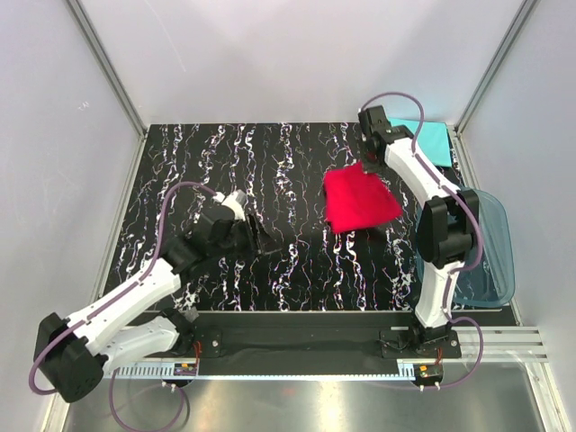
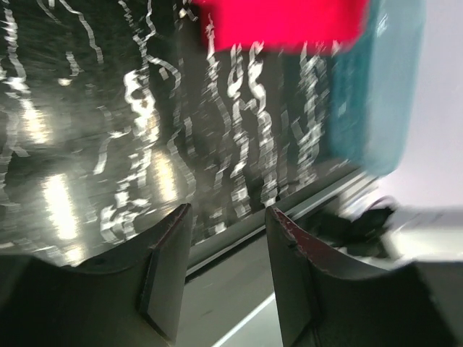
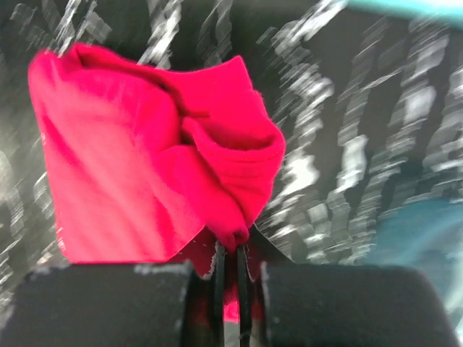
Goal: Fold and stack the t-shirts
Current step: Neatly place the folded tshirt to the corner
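The bright red t-shirt (image 1: 360,200), folded small, hangs above the right half of the table. My right gripper (image 1: 367,162) is shut on its far upper corner; in the right wrist view the red cloth (image 3: 152,166) is pinched between the jaws (image 3: 230,249). The turquoise t-shirt (image 1: 430,137) lies flat at the table's far right corner, partly behind the right arm. My left gripper (image 1: 256,236) is open and empty over the table's left middle; its wrist view shows its jaws (image 2: 228,224) apart, with the red shirt (image 2: 282,22) ahead.
A translucent blue plastic tub (image 1: 490,247) stands on the table's near right corner, beside the right arm. The table (image 1: 270,171) has a black marbled top. Grey walls and metal frame posts close in on the left, back and right.
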`<action>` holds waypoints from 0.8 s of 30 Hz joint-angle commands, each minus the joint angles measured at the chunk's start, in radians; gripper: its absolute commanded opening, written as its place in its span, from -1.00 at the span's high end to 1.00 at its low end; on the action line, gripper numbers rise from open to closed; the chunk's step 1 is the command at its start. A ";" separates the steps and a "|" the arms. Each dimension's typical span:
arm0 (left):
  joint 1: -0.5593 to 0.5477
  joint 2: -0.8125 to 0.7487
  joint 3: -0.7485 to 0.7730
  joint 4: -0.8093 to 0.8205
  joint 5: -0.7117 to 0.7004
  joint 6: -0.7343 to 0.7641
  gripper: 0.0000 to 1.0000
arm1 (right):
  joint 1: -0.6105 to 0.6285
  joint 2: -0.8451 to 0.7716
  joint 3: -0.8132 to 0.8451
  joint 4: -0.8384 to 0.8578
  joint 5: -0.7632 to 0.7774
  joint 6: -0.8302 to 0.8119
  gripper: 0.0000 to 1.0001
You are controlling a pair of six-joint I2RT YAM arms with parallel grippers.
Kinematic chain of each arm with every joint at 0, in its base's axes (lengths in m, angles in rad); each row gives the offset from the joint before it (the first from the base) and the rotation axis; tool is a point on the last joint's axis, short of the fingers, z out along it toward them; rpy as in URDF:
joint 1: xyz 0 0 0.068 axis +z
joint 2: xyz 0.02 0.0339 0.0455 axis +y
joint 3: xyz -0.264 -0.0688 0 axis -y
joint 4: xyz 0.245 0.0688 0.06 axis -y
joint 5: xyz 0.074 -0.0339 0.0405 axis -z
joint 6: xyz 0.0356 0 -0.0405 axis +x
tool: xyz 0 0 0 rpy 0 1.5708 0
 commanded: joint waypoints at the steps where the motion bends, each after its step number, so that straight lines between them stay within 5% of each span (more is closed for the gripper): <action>1: 0.016 -0.043 0.055 -0.109 0.059 0.223 0.01 | -0.018 0.063 0.169 -0.096 0.230 -0.169 1.00; 8: 0.084 -0.030 0.061 -0.167 0.137 0.340 0.01 | -0.044 0.205 0.425 -0.037 0.264 -0.261 1.00; 15: 0.110 0.041 0.112 -0.192 0.062 0.482 0.01 | -0.069 0.284 0.630 -0.007 0.297 -0.433 1.00; 24: 0.208 0.158 0.112 -0.103 0.166 0.455 0.02 | -0.101 0.334 0.837 -0.056 0.232 -0.571 1.00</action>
